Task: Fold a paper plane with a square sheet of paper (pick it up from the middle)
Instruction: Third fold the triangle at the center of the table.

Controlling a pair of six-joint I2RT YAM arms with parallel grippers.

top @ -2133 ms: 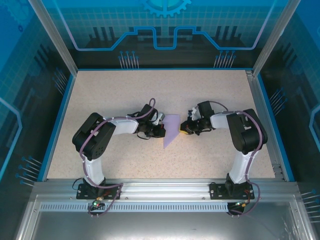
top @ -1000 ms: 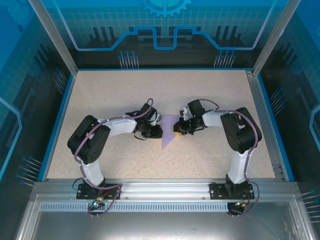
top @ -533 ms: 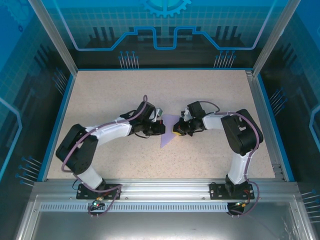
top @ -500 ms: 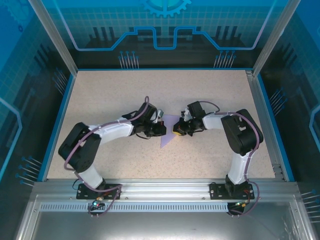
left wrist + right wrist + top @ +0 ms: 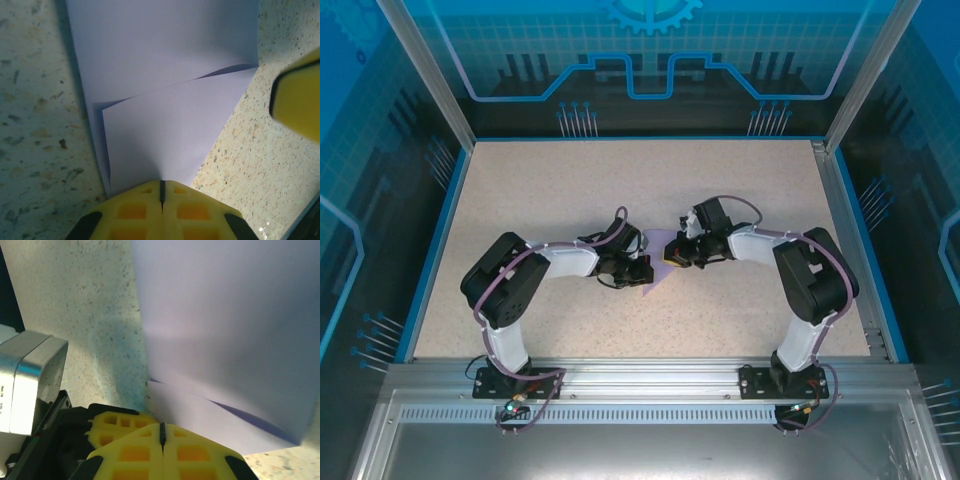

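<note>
As we crease the paper, left tool and right tool sit pressed together.
Next we likely need another fold.

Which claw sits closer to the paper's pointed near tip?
The left claw, shut at the lower left edge of the folded lavender paper, beside that tip. The right claw, also shut, meets the paper's right edge farther from the tip.
</note>
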